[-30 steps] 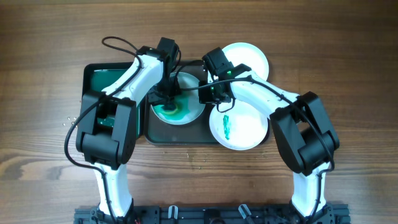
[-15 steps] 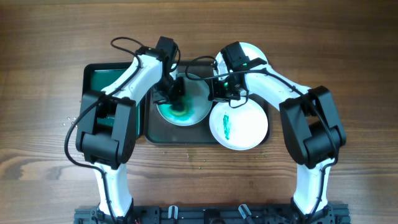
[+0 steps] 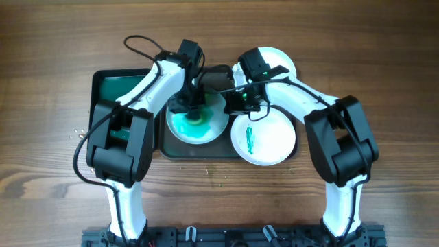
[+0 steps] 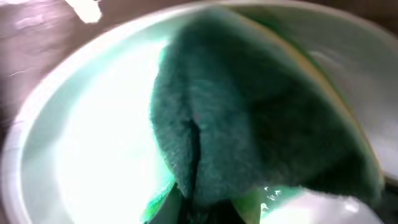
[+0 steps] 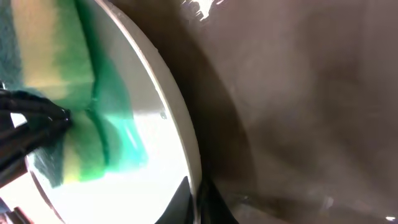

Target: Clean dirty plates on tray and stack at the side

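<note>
Smeared plate (image 3: pixel 206 132): white rim, teal-green wash over the well, darkest near the middle.
Sponge (image 4: pixel 249 118): dark green fuzzy face, pale yellow and bright green bands at the edge.
Streaked plate (image 3: pixel 271 144): white, one short green squiggle (image 3: pixel 250 139) left of centre.
Third plate (image 3: pixel 280 60): plain white.
Tray (image 3: pixel 170 147): glossy, near-black brown.
Basin (image 3: pixel 113 86): black rim, teal inside.
Table (image 3: pixel 48 171): mid-brown, streaked wood grain.
Left arm (image 3: pixel 151 79), right arm (image 3: pixel 295 103) — white shells, black joints and cables.
</note>
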Controlling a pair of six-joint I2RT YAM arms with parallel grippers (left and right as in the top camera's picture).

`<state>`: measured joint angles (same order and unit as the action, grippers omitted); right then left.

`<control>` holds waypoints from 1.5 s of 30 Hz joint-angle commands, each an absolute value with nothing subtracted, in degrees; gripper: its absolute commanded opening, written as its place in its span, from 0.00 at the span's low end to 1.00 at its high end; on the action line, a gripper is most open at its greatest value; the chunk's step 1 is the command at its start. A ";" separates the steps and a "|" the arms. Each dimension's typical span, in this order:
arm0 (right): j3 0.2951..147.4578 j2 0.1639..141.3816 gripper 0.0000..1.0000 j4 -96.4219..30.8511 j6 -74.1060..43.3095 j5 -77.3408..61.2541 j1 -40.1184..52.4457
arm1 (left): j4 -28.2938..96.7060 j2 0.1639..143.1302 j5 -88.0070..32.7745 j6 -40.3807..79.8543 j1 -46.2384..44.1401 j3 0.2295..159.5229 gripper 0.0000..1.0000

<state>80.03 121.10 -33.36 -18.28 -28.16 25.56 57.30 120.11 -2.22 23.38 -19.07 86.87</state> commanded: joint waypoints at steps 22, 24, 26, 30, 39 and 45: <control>80.12 121.54 0.04 -33.17 -18.63 -30.68 25.30 | 51.31 120.88 -13.85 17.39 -20.36 87.07 0.04; 80.14 121.54 0.04 -33.28 -18.63 -30.68 25.30 | 52.88 120.88 -3.11 20.84 -20.36 87.07 0.04; 80.12 121.54 0.04 -33.36 -18.63 -30.65 25.30 | 54.85 120.88 4.80 23.49 -20.36 87.07 0.04; 80.12 121.54 0.05 -33.98 -18.61 -28.73 25.32 | 59.75 120.77 13.69 24.97 -20.34 87.72 0.04; 80.12 121.54 0.04 -35.42 -17.93 -23.29 25.32 | 70.19 119.94 10.22 27.42 -20.05 97.71 0.04; 80.16 121.47 0.04 -35.57 -16.53 -22.68 25.32 | 77.60 117.71 3.27 25.28 -17.04 107.31 0.04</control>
<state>80.03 121.19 -35.11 -17.87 -26.13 25.50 74.81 120.20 7.11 25.85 -19.79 101.78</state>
